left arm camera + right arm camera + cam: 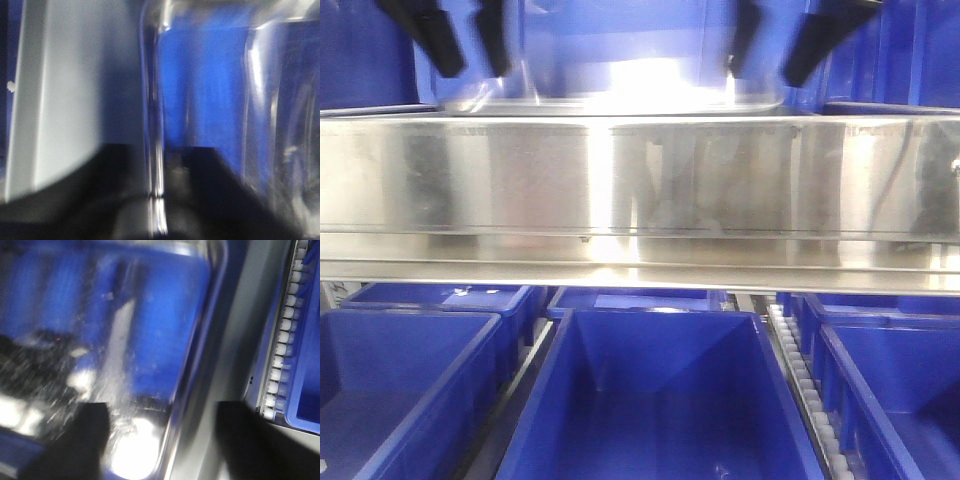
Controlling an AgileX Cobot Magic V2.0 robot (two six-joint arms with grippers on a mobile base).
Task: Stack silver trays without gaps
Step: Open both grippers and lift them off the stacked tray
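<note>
Grippers flank the silver tray from both ends. The left gripper (pixel 468 45) has its two black fingers spread apart over the tray's left rim, and its wrist view shows a thin shiny rim edge running up between the fingers with clear air on each side, so it reads as released, not yet clamped. The right gripper (pixel 785 45) is likewise spread, straddling the tray's right rim; its wrist view shows one rounded corner of the pan between the dark fingers, untouched as far as the blur allows.

The silver tray (pixel 620 95) lies just behind the steel shelf rail (pixel 640 185), its long axis running left to right, parallel to the rail, both arms about equally near. It looks shallow, mirror-bright, with a flat out-turned rim, glare washing out its middle. Whether a second tray sits under it cannot be told. Blue bins (pixel 660 400) stand below the rail.
</note>
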